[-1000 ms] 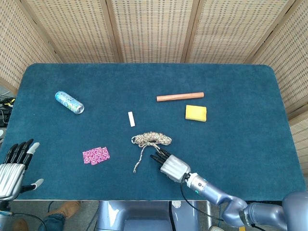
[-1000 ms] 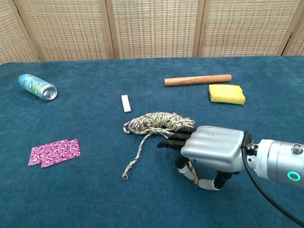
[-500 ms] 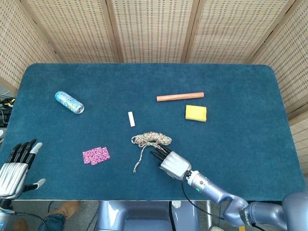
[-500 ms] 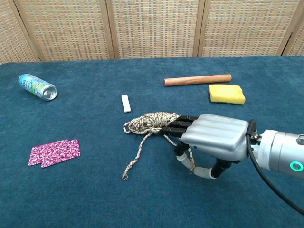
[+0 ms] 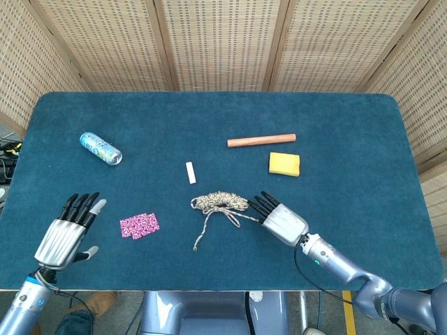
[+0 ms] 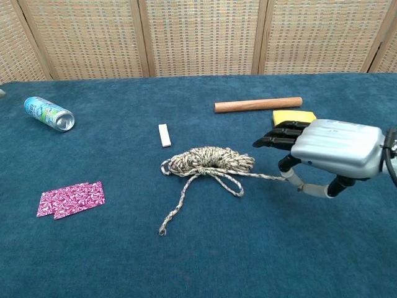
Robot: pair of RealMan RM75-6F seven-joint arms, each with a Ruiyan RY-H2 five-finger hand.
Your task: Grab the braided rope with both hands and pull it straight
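Note:
The braided rope lies in a loose bundle at the middle of the blue table, its free tail trailing toward the near edge. In the chest view another strand runs taut from the bundle to the right, into my right hand. That strand is pinched under the thumb there. In the head view my right hand sits just right of the bundle. My left hand hovers at the near left with fingers spread, holding nothing, well apart from the rope.
A drink can lies at the far left. A pink patterned packet sits between my left hand and the rope. A white chip, a wooden rod and a yellow sponge lie beyond the rope.
My right hand has moved right from the bundle, drawing one strand out with it. My left hand has come in over the table's near left corner.

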